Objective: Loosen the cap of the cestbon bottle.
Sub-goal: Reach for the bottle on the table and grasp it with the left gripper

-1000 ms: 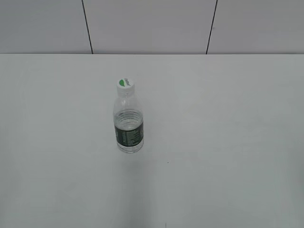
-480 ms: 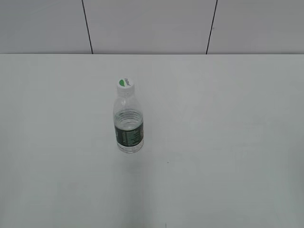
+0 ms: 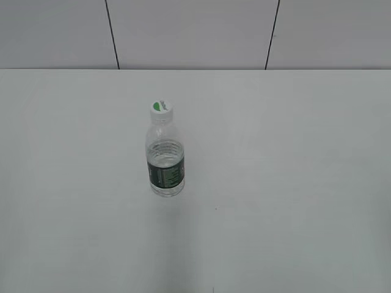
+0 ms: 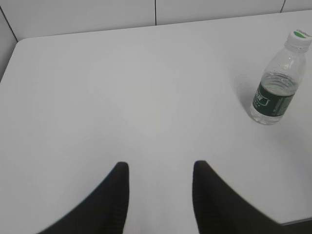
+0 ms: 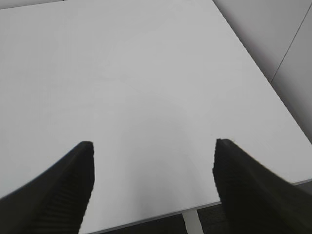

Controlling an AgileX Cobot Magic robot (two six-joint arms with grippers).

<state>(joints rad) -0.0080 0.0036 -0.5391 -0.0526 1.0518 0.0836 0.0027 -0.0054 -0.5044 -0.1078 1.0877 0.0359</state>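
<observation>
Clear plastic cestbon bottle (image 3: 165, 162), white screw cap (image 3: 160, 108) on, hasn't budged (nothing started); left pincer (image 4: 160, 168) and right pincer (image 5: 152, 146) gape, empty.

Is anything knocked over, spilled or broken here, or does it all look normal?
Nothing stands out. The cestbon bottle stands upright on the white table with its cap on, and no water shows around it. The left gripper and right gripper are both open, away from the bottle.
</observation>
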